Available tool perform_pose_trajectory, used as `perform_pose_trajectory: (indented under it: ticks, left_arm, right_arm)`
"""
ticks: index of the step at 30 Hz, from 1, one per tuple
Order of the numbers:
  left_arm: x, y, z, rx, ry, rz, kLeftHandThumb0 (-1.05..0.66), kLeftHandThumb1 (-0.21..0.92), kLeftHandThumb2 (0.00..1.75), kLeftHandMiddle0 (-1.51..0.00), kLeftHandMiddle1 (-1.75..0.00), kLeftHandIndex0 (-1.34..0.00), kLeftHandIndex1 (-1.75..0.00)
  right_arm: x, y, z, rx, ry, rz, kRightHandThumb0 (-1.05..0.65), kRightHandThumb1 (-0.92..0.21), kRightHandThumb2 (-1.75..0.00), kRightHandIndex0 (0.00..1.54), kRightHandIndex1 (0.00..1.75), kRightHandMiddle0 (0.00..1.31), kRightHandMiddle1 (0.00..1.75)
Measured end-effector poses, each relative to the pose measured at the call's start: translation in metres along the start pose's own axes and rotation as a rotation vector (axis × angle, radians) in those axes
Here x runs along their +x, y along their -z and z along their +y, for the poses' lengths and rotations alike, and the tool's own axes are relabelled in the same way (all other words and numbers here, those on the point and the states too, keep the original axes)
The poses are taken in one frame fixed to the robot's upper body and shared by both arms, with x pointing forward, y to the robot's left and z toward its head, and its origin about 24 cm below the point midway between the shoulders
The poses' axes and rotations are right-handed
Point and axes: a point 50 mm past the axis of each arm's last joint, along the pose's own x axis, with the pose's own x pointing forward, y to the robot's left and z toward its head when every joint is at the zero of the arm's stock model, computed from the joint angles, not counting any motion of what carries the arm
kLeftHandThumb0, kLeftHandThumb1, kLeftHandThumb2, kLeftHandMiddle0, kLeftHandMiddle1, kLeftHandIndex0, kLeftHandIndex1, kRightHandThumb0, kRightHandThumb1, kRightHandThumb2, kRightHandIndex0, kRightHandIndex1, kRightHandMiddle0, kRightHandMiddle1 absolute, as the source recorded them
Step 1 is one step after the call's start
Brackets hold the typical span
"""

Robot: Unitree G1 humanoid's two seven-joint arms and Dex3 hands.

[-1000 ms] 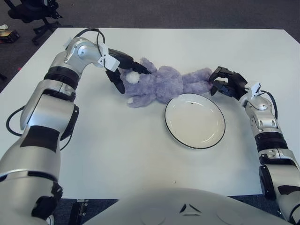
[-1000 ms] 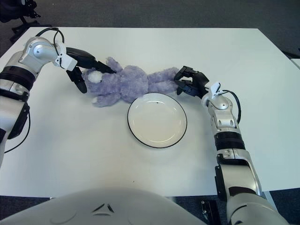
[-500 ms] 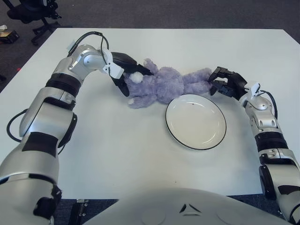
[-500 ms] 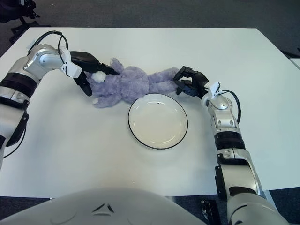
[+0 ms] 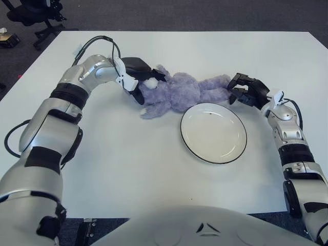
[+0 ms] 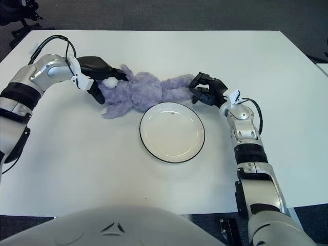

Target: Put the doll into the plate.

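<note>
A purple plush doll (image 5: 179, 93) lies stretched out on the white table, just behind the plate. The white plate (image 5: 187, 138) with a dark rim stands bare in front of it. My left hand (image 5: 137, 81) is closing around the doll's tail end at the left, its dark fingers (image 6: 107, 69) over and under the plush. At the right, my right hand (image 5: 242, 91) grips the doll's long ears, beside the plate's far right rim.
The white table (image 5: 154, 169) spreads wide in front of and behind the plate. An office chair base (image 5: 38, 15) stands on the dark floor beyond the far left corner.
My left hand has closed further around the doll's tail end, its lower fingers drawn in against the plush. The doll, plate and right hand have hardly moved.
</note>
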Motion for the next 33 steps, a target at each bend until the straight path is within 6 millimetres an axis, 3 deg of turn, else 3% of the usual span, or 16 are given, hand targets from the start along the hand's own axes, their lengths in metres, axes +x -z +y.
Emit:
perform_pose_trajectory:
  ticks: [5, 6, 8, 12, 33]
  left_arm:
    - [0.0, 0.0, -0.003, 0.001, -0.038, -0.002, -0.37, 0.92, 0.25, -0.71, -1.29, -0.49, -1.45]
    - [0.0, 0.0, -0.003, 0.002, -0.043, -0.002, -0.38, 0.83, 0.46, -0.77, -1.46, -0.44, -1.55]
    - [0.0, 0.0, -0.004, 0.01, -0.059, 0.0, -0.38, 0.74, 0.67, -0.83, -1.6, -0.41, -1.65]
    - [0.0, 0.001, -0.006, 0.011, -0.088, 0.007, -0.39, 0.66, 0.85, -0.88, -1.72, -0.39, -1.73]
    - [0.002, 0.003, -0.012, -0.019, -0.158, 0.047, -0.39, 0.63, 0.91, -0.9, -1.75, -0.38, -1.75]
  right_arm:
    - [0.0, 0.0, -0.001, -0.002, -0.001, 0.002, -0.36, -0.92, -0.31, 0.82, 1.26, 0.43, 1.51]
    - [0.0, 0.0, -0.001, -0.002, -0.001, 0.002, -0.36, -0.92, -0.31, 0.82, 1.27, 0.43, 1.51]
    - [0.0, 0.0, -0.001, -0.003, -0.001, 0.001, -0.36, -0.92, -0.31, 0.82, 1.27, 0.43, 1.51]
    - [0.0, 0.0, 0.0, -0.006, -0.005, -0.002, -0.36, -0.92, -0.31, 0.82, 1.27, 0.43, 1.51]
    - [0.001, 0.0, 0.0, -0.018, -0.016, -0.013, -0.36, -0.92, -0.31, 0.8, 1.31, 0.42, 1.51]
